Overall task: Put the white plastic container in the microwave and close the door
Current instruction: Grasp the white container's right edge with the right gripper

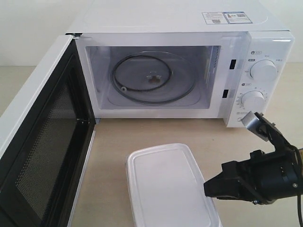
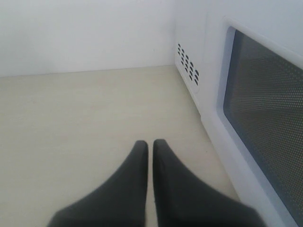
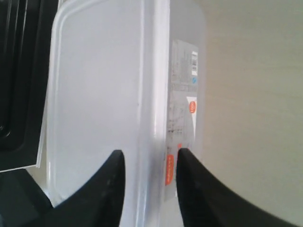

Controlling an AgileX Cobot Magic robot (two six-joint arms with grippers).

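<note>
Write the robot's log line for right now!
door: open | container: on table, outside microwave | right pincer: closed on its side | left pincer: shut

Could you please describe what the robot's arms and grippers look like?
The left gripper and right gripper are matte black, each with two fingers tapering to rounded tips. The right arm's wrist is a blocky black housing with a silver-grey bracket and a thin dark cable.
</note>
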